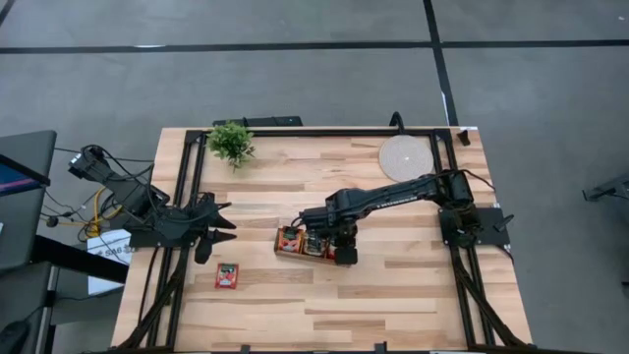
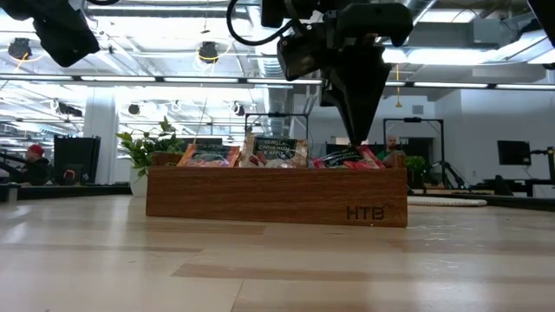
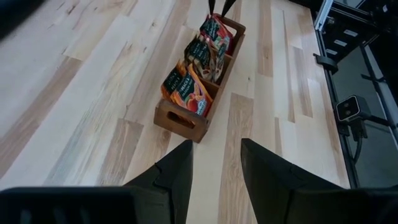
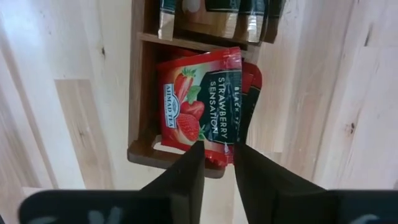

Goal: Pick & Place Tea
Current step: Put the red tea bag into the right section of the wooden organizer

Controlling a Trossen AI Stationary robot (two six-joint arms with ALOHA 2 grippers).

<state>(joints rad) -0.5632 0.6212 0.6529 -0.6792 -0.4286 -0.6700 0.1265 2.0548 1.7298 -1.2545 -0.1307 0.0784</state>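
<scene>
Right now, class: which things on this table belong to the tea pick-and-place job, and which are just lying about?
Part of the job:
- tea sachets in the wooden tray
- strawberry sachet at the right gripper
- loose red sachet
- left gripper, waiting

Lying about:
- small potted plant
- round cork mat

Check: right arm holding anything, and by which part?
Cannot be told. The right gripper has its fingers either side of a red strawberry sachet's lower edge in the tray's end compartment, but contact isn't clear.

Robotics lab: open hall, exposed ceiling ducts [image 2: 130, 65], monitors [image 2: 74, 154], seated person [image 2: 35, 163] behind.
</scene>
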